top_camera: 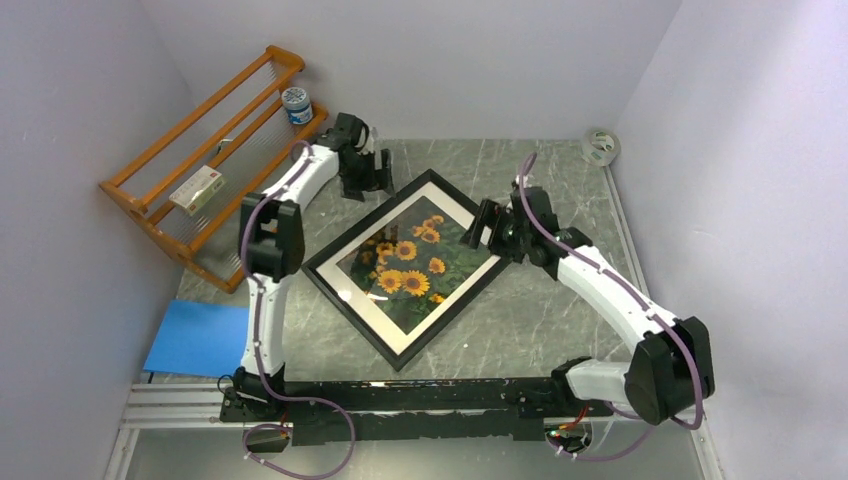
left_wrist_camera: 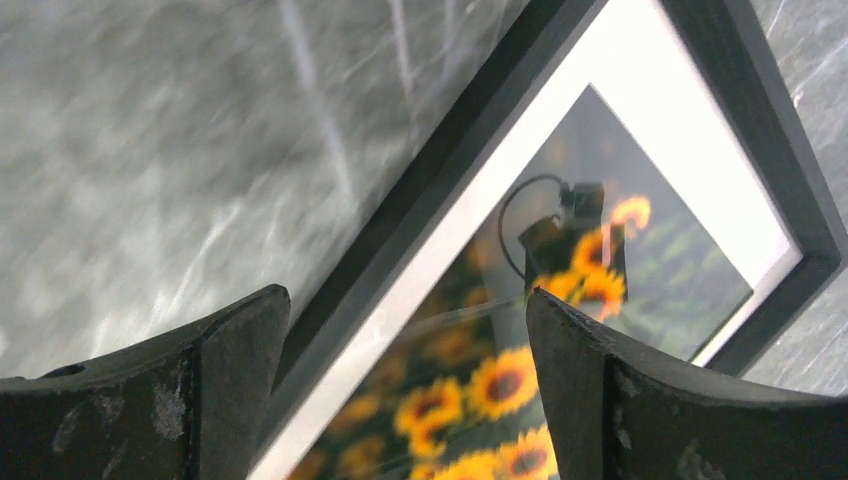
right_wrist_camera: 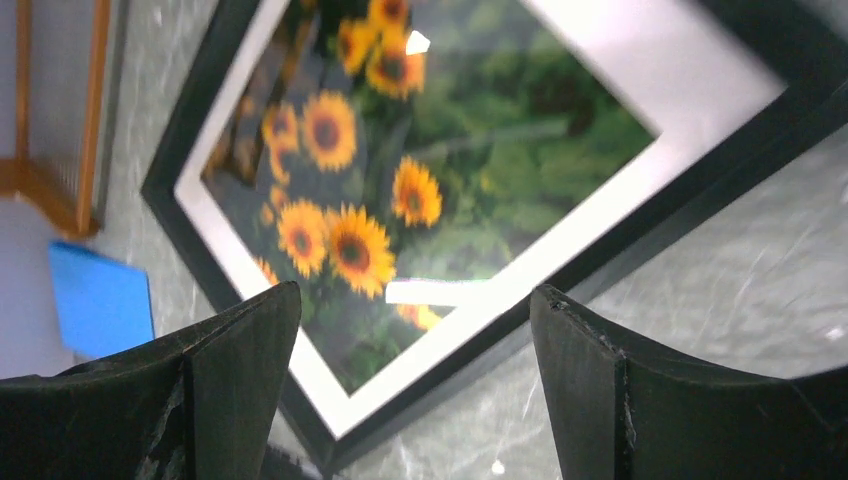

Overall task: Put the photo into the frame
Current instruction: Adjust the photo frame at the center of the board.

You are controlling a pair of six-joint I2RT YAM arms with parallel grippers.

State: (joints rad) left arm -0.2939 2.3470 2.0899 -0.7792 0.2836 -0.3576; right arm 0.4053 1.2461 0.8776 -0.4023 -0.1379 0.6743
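A grey marble table [top_camera: 560,330] is shown, the frame [top_camera: 366,220] laid flat on it diagonally. The photo [top_camera: 415,262] is seen seated inside, so the task looks done. The left gripper [top_camera: 370,176] and right gripper [top_camera: 479,228] are held spread wide, empty, near two of its corners.

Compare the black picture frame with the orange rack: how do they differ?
The frame is black and lies flat mid-table; the orange rack sits against the left wall. The frame holds the sunflower photo; the rack carries a small box and a tub. Both are rectangular.
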